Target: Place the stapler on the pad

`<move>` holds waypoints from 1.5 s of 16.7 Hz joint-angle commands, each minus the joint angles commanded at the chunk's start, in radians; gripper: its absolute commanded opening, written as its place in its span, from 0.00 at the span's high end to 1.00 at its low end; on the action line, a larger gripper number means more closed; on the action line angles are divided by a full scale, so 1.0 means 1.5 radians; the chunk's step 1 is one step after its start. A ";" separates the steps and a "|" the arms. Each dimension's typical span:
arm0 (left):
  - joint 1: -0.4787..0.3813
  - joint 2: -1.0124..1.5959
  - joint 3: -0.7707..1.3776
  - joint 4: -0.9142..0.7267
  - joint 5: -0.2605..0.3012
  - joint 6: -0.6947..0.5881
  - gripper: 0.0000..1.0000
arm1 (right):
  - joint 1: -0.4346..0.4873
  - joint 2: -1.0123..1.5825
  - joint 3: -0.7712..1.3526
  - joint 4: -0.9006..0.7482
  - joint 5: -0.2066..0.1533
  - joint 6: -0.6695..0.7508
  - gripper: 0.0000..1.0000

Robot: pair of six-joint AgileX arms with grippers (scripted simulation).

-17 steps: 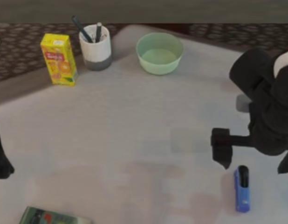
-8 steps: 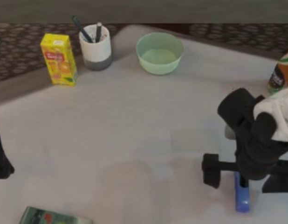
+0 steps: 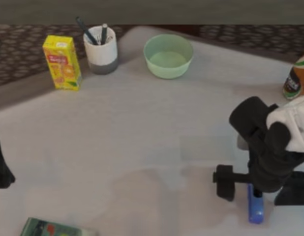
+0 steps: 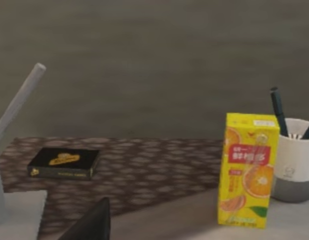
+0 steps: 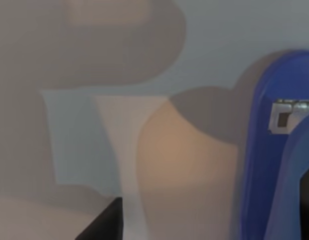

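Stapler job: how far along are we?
Early. The right gripper is directly over the stapler, which lies on the table near its right front corner; no grasp is visible. Left: lifting it and setting it on the pad. The left arm sits parked at the left edge.

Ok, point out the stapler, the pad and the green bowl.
stapler [image 3: 256, 212]: top view, on its blue end showing below the right arm.
pad [image 3: 207, 148]: top view, middle of the pale grey rectangle.
green bowl [image 3: 168, 68]: top view, on its near wall.

Bare table [image 3: 142, 147] between stapler [image 3: 256, 209] and pad [image 3: 206, 147]
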 joint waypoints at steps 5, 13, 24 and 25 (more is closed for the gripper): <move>0.000 0.000 0.000 0.000 0.000 0.000 0.00 | 0.000 0.000 0.000 0.000 0.000 0.000 0.60; 0.000 0.000 0.000 0.000 0.000 0.000 0.00 | 0.000 0.000 0.000 0.000 0.000 0.000 1.00; 0.000 0.000 0.000 0.000 0.000 0.000 0.00 | 0.001 -0.033 0.047 -0.080 0.003 0.000 1.00; 0.000 0.000 0.000 0.000 0.000 0.000 0.00 | 0.001 -0.047 0.063 -0.114 0.003 0.000 1.00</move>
